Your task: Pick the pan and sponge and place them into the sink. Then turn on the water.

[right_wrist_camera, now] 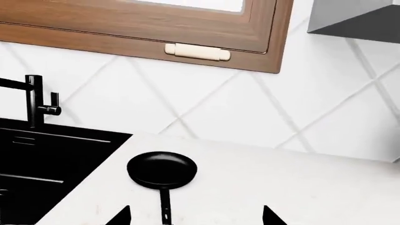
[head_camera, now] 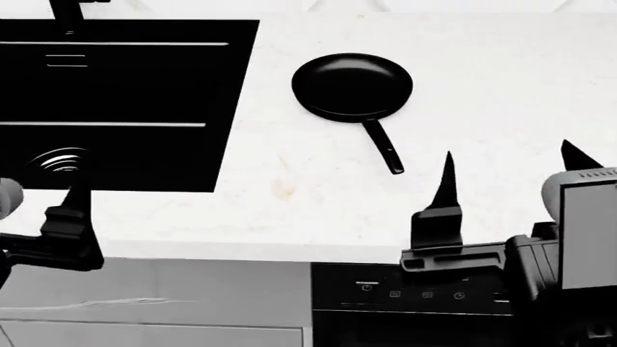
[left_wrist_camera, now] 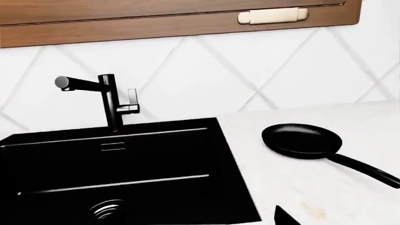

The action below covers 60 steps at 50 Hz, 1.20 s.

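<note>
We had yet to begin: the pan (head_camera: pixel 353 85) lay on the counter (head_camera: pixel 501 87) right of the sink (head_camera: pixel 126 155), untouched. Our right gripper (head_camera: pixel 506 170) stood with jaws apart; the left gripper's (head_camera: pixel 68 217) jaws we could not tell. No sponge or water showed.

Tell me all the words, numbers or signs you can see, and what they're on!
No words or numbers can be read.
Small pale symbols on the dark appliance panel under the countertop: too small to read.
The pan, sink and faucet carry no labels.
</note>
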Available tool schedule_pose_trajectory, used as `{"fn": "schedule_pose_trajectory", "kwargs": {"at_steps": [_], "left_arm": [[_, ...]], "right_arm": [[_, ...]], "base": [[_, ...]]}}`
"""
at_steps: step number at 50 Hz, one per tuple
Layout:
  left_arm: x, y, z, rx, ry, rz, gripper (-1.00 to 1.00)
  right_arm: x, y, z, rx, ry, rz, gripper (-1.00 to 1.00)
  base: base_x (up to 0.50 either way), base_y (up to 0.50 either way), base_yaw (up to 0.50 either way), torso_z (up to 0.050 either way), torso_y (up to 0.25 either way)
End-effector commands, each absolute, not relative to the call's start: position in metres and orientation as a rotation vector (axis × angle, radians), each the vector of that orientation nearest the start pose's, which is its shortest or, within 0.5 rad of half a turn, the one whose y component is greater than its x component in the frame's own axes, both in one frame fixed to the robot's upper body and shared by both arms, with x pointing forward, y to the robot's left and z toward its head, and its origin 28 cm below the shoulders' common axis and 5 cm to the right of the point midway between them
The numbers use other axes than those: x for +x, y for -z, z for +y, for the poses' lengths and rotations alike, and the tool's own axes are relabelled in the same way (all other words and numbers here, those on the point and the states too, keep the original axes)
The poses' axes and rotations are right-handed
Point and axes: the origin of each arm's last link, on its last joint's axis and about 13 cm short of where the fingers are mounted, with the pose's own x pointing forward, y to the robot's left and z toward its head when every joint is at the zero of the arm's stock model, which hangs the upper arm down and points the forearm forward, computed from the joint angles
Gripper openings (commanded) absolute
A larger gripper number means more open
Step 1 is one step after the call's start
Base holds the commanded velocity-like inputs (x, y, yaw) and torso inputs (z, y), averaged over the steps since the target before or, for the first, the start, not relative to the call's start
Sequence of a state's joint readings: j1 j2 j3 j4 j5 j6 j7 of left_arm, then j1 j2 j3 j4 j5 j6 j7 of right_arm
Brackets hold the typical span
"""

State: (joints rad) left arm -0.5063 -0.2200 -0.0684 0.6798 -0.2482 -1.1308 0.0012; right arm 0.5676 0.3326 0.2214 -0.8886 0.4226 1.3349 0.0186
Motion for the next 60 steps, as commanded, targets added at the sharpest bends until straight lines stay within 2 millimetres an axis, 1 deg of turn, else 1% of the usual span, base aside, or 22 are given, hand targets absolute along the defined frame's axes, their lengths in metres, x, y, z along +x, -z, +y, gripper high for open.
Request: {"fn": "schedule_pose_trajectory", "kwargs": {"at_steps": [1,6,9,11,13,16,19,20,21,24,25,28,31,33,35,38,43,46,48,50,57,60], "left_arm": [[0.246,-0.222,0.258,0.123,0.082,-0.037,1.00],[0.246,-0.226,0.259,0.147,0.085,-0.025,1.00],[0.246,-0.230,0.268,0.172,0.086,-0.008,1.00],[0.246,-0.230,0.269,0.191,0.091,0.013,1.00],[0.245,-0.230,0.276,0.177,0.084,0.032,1.00],[0.246,-0.226,0.275,0.187,0.082,0.045,1.00],[0.244,-0.227,0.280,0.204,0.076,0.050,1.00],[0.245,-0.228,0.276,0.204,0.074,0.047,1.00],[0.242,-0.230,0.282,0.210,0.070,0.043,1.00],[0.242,-0.227,0.284,0.226,0.066,0.051,1.00],[0.240,-0.230,0.291,0.216,0.059,0.047,1.00],[0.239,-0.233,0.292,0.221,0.060,0.038,1.00],[0.241,-0.233,0.283,0.222,0.060,0.032,1.00],[0.238,-0.233,0.287,0.224,0.062,0.034,1.00],[0.239,-0.231,0.281,0.230,0.068,0.036,1.00],[0.235,-0.236,0.286,0.223,0.065,0.025,1.00],[0.236,-0.232,0.283,0.227,0.067,0.028,1.00],[0.233,-0.233,0.291,0.223,0.065,0.028,1.00],[0.235,-0.227,0.285,0.226,0.063,0.035,1.00],[0.234,-0.227,0.289,0.229,0.064,0.039,1.00],[0.232,-0.225,0.292,0.237,0.072,0.043,1.00],[0.234,-0.224,0.289,0.236,0.070,0.046,1.00]], "right_arm": [[0.200,-0.258,-0.174,-0.168,-0.051,-0.093,1.00],[0.199,-0.259,-0.177,-0.161,-0.065,-0.035,1.00],[0.200,-0.257,-0.182,-0.121,-0.095,0.009,1.00],[0.197,-0.256,-0.183,-0.119,-0.116,0.021,1.00],[0.195,-0.255,-0.185,-0.123,-0.120,0.036,1.00],[0.193,-0.255,-0.187,-0.131,-0.109,0.036,1.00],[0.194,-0.254,-0.185,-0.138,-0.123,0.041,1.00],[0.194,-0.254,-0.185,-0.134,-0.127,0.042,1.00],[0.194,-0.254,-0.185,-0.132,-0.128,0.041,1.00],[0.192,-0.255,-0.186,-0.139,-0.127,0.056,1.00],[0.192,-0.254,-0.187,-0.134,-0.124,0.064,1.00],[0.192,-0.251,-0.187,-0.144,-0.127,0.095,1.00],[0.192,-0.249,-0.185,-0.148,-0.135,0.105,1.00],[0.193,-0.249,-0.185,-0.145,-0.139,0.103,1.00],[0.194,-0.247,-0.184,-0.145,-0.141,0.106,1.00],[0.194,-0.247,-0.184,-0.154,-0.136,0.111,1.00],[0.194,-0.247,-0.184,-0.156,-0.140,0.117,1.00],[0.194,-0.246,-0.183,-0.154,-0.144,0.124,1.00],[0.195,-0.245,-0.183,-0.153,-0.145,0.132,1.00],[0.196,-0.245,-0.183,-0.153,-0.147,0.135,1.00],[0.197,-0.243,-0.182,-0.163,-0.143,0.163,1.00],[0.198,-0.243,-0.182,-0.160,-0.140,0.166,1.00]], "base": [[0.00,0.00,0.00,0.000,0.000],[0.00,0.00,0.00,0.000,0.000],[0.00,0.00,0.00,0.000,0.000],[0.00,0.00,0.00,0.000,0.000],[0.00,0.00,0.00,0.000,0.000],[0.00,0.00,0.00,0.000,0.000],[0.14,0.00,0.00,0.000,0.000],[0.16,0.00,0.00,0.000,0.000],[0.16,0.00,0.00,0.000,0.000],[0.19,0.00,0.00,0.000,0.000],[0.26,0.00,0.00,0.000,0.000],[0.26,0.00,0.00,0.000,0.000],[0.26,0.00,0.00,0.000,0.000],[0.26,0.00,0.00,0.000,0.000],[0.26,0.00,0.00,0.000,0.000],[0.26,0.00,0.00,0.000,0.000],[0.26,0.00,0.00,0.000,0.000],[0.26,0.00,0.00,0.000,0.000],[0.26,0.00,0.00,0.000,0.000],[0.25,0.00,0.00,0.000,0.000],[0.24,0.00,0.00,0.000,0.000],[0.22,0.00,0.00,0.000,0.000]]}}
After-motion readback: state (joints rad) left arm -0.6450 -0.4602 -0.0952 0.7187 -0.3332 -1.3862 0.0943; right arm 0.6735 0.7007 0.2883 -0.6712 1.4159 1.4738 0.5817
